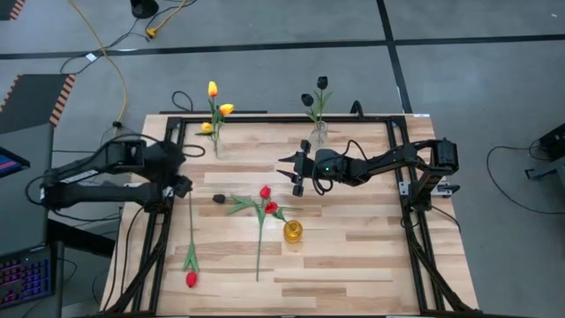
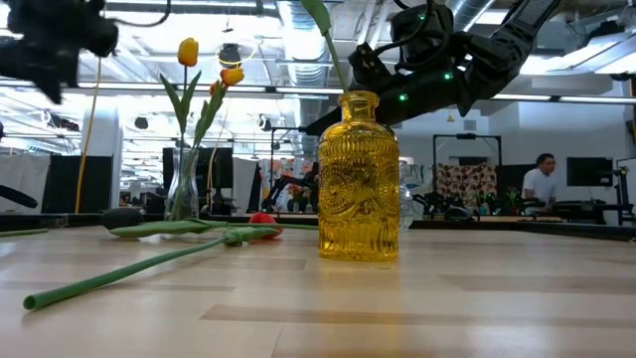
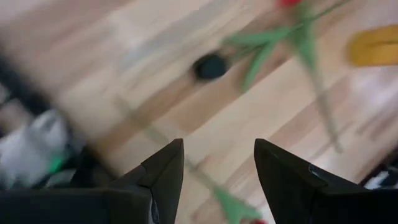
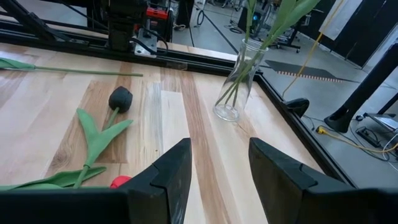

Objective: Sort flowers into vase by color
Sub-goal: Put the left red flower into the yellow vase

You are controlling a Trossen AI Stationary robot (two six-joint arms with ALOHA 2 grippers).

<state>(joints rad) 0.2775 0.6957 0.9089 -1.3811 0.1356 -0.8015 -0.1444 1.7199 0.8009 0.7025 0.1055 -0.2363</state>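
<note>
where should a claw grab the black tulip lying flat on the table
Probably on the bare green stem just behind the black tulip head, coming straight down from above. It lies flat on the wood, so the thin stem is the only part fingers can straddle, and its leaves spread farther along. The open left claw hovers closest.

Yellow ribbed vase (image 1: 292,232), clear vases (image 1: 319,132) at 12 o'clock. Tulips (image 1: 265,192): red, yellow-orange, black heads, green stems. Table (image 1: 353,256): pale wood planks.
</note>
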